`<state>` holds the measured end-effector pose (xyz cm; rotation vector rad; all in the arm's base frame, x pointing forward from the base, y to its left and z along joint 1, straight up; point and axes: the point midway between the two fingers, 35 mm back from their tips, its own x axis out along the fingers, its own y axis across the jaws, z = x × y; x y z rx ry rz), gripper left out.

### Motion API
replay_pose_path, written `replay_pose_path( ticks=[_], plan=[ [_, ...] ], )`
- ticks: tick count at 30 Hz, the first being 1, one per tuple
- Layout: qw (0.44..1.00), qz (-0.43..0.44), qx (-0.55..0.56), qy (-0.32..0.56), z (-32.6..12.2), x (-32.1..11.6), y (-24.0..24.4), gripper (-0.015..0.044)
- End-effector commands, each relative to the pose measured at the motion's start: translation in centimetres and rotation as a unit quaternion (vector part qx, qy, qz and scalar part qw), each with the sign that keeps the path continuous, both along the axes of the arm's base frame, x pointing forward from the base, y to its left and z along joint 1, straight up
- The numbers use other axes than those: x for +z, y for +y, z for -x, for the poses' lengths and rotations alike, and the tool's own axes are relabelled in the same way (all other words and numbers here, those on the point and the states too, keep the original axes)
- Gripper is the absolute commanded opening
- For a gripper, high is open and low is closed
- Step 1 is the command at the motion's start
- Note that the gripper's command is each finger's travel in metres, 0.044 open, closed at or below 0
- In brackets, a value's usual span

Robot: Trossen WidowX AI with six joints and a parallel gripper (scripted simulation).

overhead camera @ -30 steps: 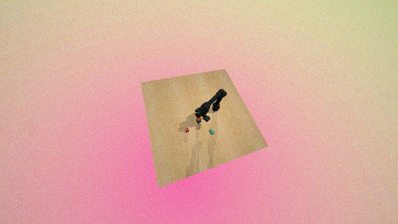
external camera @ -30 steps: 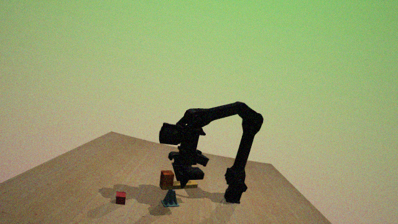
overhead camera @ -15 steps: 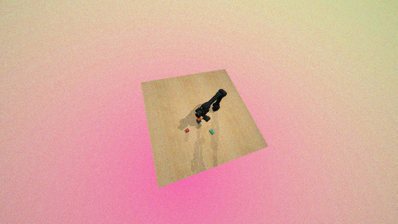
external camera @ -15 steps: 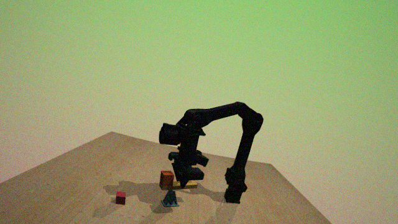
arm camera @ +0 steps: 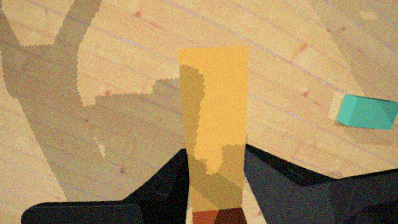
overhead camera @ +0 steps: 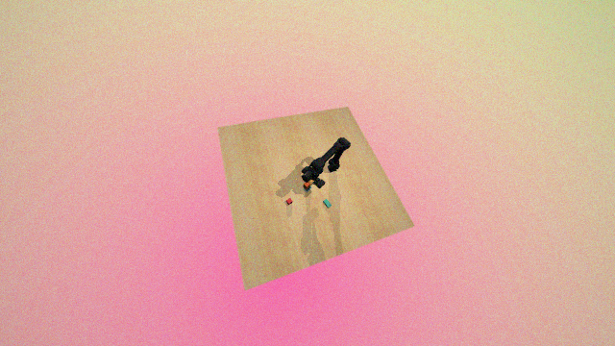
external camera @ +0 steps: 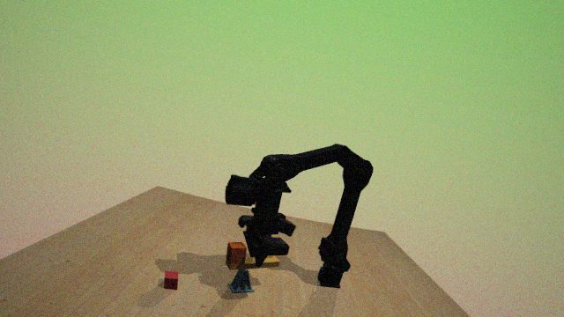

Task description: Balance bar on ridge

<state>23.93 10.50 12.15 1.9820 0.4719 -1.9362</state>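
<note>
The bar is sitting pinched between the fingers, its orange block hanging beside them near the top of the ridge, and that heavier-looking end is probably threatening to tip it if they let go off-balance.

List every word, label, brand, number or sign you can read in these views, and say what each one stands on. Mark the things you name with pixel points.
None: no text can be read in any view.
The yellow bar [external camera: 272, 261] [arm camera: 220, 100], red cube [overhead camera: 289, 201] [external camera: 171, 280] and teal block [overhead camera: 327, 204] [arm camera: 371, 112] show no lettering.
The arm [overhead camera: 328, 156] [external camera: 350, 202] is too dark to tell.
</note>
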Motion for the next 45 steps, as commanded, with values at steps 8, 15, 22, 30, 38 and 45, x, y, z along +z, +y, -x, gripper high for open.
replay_pose_path(
  ticks=[8,15,22,30,38,45],
  plan=[
    [1.000,-0.002,0.000,0.000,-0.02,-0.14,0.05,0.0000],
    [1.000,-0.002,0.000,0.000,-0.02,-0.19,0.06,0.0000],
    [1.000,-0.002,0.000,0.000,-0.03,-0.24,0.06,0.0000],
    [1.000,-0.002,0.000,0.000,-0.03,-0.31,0.06,0.0000],
    [1.000,-0.002,0.000,0.000,-0.03,-0.38,0.06,0.0000],
    [1.000,-0.002,0.000,0.000,-0.03,-0.44,0.06,0.0000]
  ],
)
